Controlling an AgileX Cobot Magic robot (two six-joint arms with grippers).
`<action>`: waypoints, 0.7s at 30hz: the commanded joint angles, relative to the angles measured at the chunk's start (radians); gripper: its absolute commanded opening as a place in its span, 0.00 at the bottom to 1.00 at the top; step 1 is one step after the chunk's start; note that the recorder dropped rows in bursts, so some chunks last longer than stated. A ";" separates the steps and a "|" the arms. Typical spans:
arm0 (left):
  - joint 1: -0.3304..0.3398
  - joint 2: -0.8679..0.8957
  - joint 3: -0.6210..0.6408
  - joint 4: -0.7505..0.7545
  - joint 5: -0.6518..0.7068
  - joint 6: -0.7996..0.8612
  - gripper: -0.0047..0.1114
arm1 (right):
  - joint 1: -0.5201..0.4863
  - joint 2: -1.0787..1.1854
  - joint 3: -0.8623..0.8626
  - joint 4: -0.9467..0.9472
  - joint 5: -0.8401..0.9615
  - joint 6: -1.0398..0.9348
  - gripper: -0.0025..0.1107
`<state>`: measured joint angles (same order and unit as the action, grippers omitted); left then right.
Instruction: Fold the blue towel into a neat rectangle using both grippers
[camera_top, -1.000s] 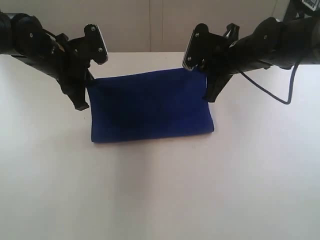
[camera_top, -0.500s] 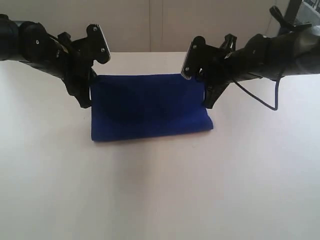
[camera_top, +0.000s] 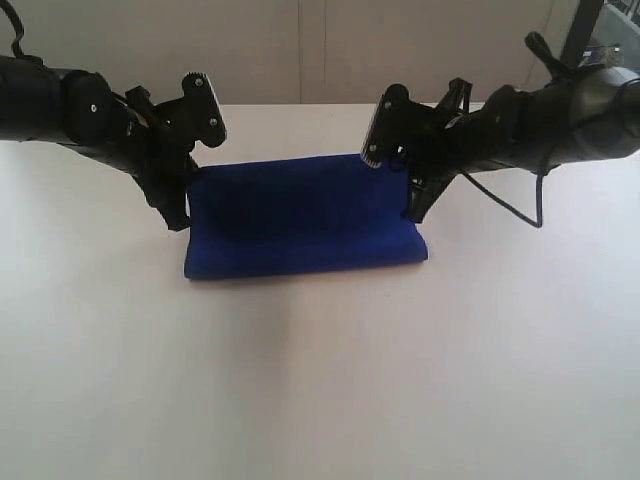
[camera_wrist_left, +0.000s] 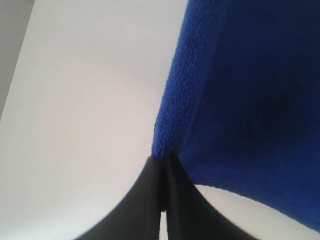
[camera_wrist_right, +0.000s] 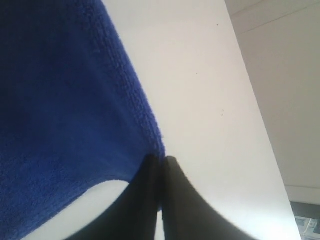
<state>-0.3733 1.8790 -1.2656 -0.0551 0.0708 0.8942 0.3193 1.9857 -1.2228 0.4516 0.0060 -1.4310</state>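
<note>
Now we see the deep royal-blue microfibre towel (camera_top: 300, 215) spread across the middle of the white tabletop (camera_top: 320, 380), nearer its far edge than its near edge. The towel's near, folded edge lies on the tabletop. Our black left gripper (camera_top: 180, 215) is clamped tight on a corner at the towel's left end. Our black right gripper (camera_top: 410, 208) pinches a corner at its right end in the same way. In both wrist views the cloth sits squeezed between fingers pressed together.
</note>
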 joint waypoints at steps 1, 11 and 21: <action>0.002 0.006 -0.004 -0.003 -0.009 -0.001 0.04 | -0.001 0.026 -0.003 0.001 -0.037 0.014 0.02; 0.002 0.031 -0.004 -0.003 -0.051 -0.003 0.04 | -0.001 0.030 -0.003 0.001 -0.067 0.014 0.02; 0.002 0.033 -0.004 -0.003 -0.055 -0.005 0.04 | -0.001 0.070 -0.003 0.001 -0.092 0.014 0.02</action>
<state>-0.3733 1.9134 -1.2671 -0.0551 0.0122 0.8963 0.3193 2.0413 -1.2228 0.4516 -0.0651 -1.4232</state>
